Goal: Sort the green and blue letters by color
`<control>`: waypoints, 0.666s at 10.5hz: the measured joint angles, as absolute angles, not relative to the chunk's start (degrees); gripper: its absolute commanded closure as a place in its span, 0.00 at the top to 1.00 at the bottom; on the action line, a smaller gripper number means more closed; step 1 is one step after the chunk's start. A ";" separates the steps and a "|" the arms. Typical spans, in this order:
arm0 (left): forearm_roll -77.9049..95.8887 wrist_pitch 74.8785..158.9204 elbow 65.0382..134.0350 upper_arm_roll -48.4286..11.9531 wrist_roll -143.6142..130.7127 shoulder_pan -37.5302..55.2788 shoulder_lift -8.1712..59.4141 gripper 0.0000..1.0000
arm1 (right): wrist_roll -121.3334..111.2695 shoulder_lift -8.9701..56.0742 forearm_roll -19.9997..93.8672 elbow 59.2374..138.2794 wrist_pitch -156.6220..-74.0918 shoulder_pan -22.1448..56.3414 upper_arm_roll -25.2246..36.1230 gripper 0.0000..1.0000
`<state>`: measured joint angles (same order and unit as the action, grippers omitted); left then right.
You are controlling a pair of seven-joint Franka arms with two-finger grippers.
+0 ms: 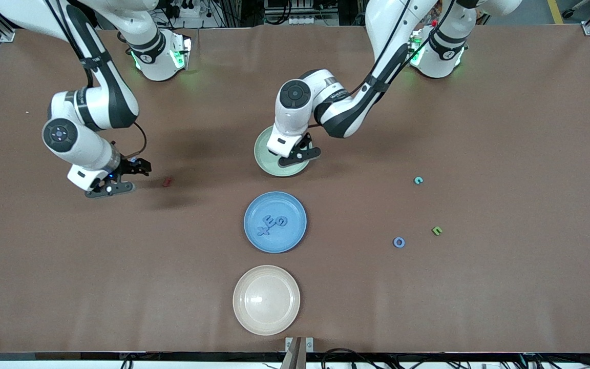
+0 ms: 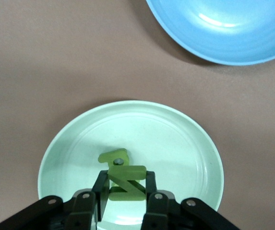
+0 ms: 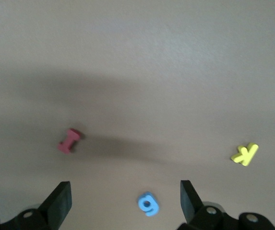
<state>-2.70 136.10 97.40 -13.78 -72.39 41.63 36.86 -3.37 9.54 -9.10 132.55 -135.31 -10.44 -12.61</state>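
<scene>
The blue plate [image 1: 275, 222] sits mid-bench and serves as the landmark. On it, the front view shows three blue letters [image 1: 272, 223] in a short diagonal row, reading X, E and G. Farther from the front camera than that plate lies the green plate [image 1: 267, 163], and the left pincer [image 1: 300, 154] hangs over it. Only the left wrist view shows what it carries: its fingers [image 2: 102, 184] are clamped on an olive-green zigzag letter [image 2: 126, 181] held over the green plate [image 2: 175, 139], and a second green letter [image 2: 113, 156] lies flat in the plate just beside it. The held letter's long strokes run crosswise between the fingers. Toward the right arm's end of the bench from the blue plate, the right pincer [image 1: 113, 184] hovers with its jaws spread wide, gripping nothing. Its wrist view shows a small blue letter [image 3: 147, 203] between the jaws on the bench, hidden in the front view, plus a yellow K [image 3: 245, 154] and a dark-red letter [image 3: 69, 140], whose long axis is tilted. Toward the left arm's end from the blue plate lie a blue O [image 1: 399, 242], a green letter [image 1: 437, 230] and a teal letter [image 1: 418, 180]. A cream plate [image 1: 266, 300] sits nearer the camera than the blue plate.
</scene>
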 measured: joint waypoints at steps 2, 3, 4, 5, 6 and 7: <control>-2.70 137.02 97.04 -13.59 -72.43 41.82 37.86 0.20 | -6.92 7.53 -9.20 137.83 -141.54 -15.45 -15.21 1.00; -2.70 137.54 96.81 -13.51 -72.43 41.81 38.36 0.91 | -8.45 7.13 -9.25 140.52 -144.88 -17.66 -16.38 1.00; -2.70 137.77 96.30 -13.50 -72.43 41.86 38.85 1.00 | -9.97 6.75 -9.29 143.17 -147.84 -20.07 -17.70 1.00; -2.70 137.81 95.75 -13.51 -72.43 42.01 39.19 1.00 | -11.87 6.13 -9.34 145.53 -150.00 -22.89 -19.31 1.00; -2.70 137.83 95.39 -13.52 -72.43 42.23 39.24 1.00 | -13.33 5.53 -9.37 147.41 -151.69 -25.55 -21.00 1.00; -2.70 137.86 94.91 -13.50 -72.43 42.31 39.23 1.00 | -14.01 5.14 -9.39 148.83 -153.12 -26.90 -21.90 1.00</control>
